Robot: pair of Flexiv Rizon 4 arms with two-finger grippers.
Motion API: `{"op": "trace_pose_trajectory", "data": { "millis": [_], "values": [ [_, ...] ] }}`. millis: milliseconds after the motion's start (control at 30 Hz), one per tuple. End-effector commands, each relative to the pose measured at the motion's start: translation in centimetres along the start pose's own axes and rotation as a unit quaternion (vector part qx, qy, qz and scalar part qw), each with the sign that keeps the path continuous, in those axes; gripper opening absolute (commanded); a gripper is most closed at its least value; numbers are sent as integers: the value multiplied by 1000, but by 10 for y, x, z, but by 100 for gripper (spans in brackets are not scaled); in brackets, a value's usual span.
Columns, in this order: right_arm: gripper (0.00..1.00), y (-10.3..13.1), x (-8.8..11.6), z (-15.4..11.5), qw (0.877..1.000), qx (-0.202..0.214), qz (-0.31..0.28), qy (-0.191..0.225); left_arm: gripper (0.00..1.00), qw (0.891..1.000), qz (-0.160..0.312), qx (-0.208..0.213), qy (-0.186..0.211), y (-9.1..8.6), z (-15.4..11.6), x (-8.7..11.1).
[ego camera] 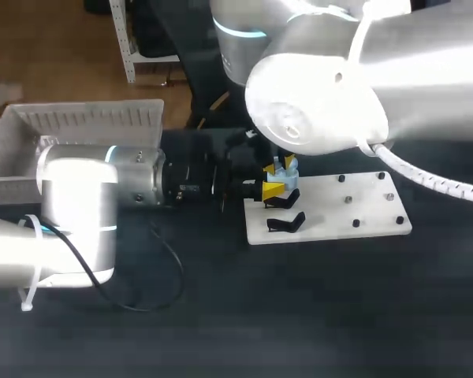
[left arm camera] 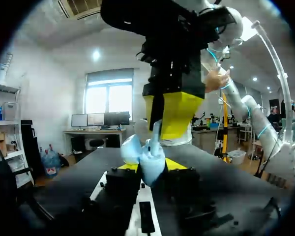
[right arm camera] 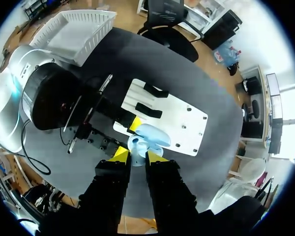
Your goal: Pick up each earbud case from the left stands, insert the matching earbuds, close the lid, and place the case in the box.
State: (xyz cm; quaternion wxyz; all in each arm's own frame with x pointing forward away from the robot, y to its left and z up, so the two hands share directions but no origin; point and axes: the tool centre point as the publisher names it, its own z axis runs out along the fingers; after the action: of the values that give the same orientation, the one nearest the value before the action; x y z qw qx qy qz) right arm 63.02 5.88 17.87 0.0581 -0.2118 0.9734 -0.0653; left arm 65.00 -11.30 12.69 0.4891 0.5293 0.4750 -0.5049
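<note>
**First case is in the hand, nothing is in the box yet**

Nearest to you on the bench lies the white plate. At its left end are two black stands, and I see no coloured case on them.

Just behind the stands, over the corner of the plate, your left hand is closed on the pale blue earbud case. One finger presses each side and the case is held off the plate. Its lid looks open. Your right hand hangs directly above and is closed on a small pale blue piece that touches the case. I cannot tell if this is an earbud or the edge of the lid.

Farthest, at the back left of the bench, stands the white box. In the part of it that shows, I see no case.

So I judge that the picking up is done for this case and the work is now at the earbuds. What is left is to seat them fully, close the lid and carry the case to the box. The pictures do not show another case waiting.
</note>
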Motion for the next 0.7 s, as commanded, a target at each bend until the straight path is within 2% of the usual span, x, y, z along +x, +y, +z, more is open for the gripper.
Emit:
{"op": "trace_pose_trajectory", "data": {
  "millis": [33, 700],
  "values": [
    [0, 0, 2, 2, 1000, 0, 2, -3, 0, 1000, 2, -4, -1, -2, 1, 1],
    [0, 2, -1, 6, 1000, -1, 2, -6, 0, 1000, 2, -4, -1, -2, 1, 1]
  ]
}}
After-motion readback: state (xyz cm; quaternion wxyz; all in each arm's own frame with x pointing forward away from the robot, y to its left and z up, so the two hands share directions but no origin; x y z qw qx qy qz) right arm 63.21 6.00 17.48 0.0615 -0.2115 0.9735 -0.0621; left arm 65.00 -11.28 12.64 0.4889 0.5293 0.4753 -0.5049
